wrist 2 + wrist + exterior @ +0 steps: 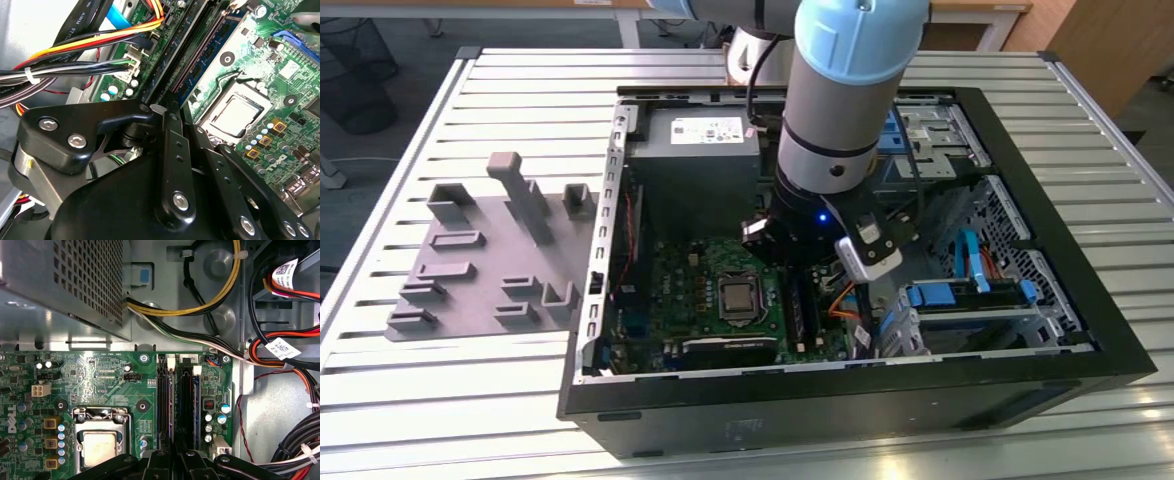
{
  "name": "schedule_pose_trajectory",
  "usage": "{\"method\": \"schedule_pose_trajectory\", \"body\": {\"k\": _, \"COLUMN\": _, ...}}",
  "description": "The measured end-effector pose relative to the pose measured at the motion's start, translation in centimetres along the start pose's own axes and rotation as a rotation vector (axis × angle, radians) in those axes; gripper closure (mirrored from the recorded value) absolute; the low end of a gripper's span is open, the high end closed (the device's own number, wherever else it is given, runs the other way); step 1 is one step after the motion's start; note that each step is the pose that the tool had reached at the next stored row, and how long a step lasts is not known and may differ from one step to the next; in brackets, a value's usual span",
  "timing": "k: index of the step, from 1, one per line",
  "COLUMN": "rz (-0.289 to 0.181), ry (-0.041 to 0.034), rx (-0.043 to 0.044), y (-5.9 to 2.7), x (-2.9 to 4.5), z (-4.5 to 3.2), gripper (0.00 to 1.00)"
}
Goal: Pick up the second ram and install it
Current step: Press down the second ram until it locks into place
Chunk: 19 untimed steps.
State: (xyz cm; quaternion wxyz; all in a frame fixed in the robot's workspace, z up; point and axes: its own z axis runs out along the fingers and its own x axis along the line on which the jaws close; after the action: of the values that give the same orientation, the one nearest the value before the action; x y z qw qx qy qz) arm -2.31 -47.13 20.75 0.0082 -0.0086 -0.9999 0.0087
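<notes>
Black linkage arms of the pincer (172, 462) are seen low over the RAM slots (177, 400) of the motherboard (100, 380), beside the CPU socket (102, 440). Its fingers are drawn close together, but whether anything is clamped between them cannot be told, since the tips are hidden by the pincer's own body in both wrist views. A blue ram (210, 60) is seen seated along one slot in the second wrist view, just beyond the fingers; whether this is the second stick cannot be told. In the exterior view the arm (847, 90) is lowered into the open case (1067, 290), which lies on the slatted worktop (494, 400). On that view's left a grey tray (480, 250) is set. The slots are partly covered by the arm there.
</notes>
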Motion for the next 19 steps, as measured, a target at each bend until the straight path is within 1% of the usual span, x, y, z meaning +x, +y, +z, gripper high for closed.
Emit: {"method": "schedule_pose_trajectory", "body": {"k": 19, "rz": 0.0, "ry": 0.0, "rx": 0.0002, "y": 0.01, "x": -0.01, "z": 0.71, "gripper": 0.86}}
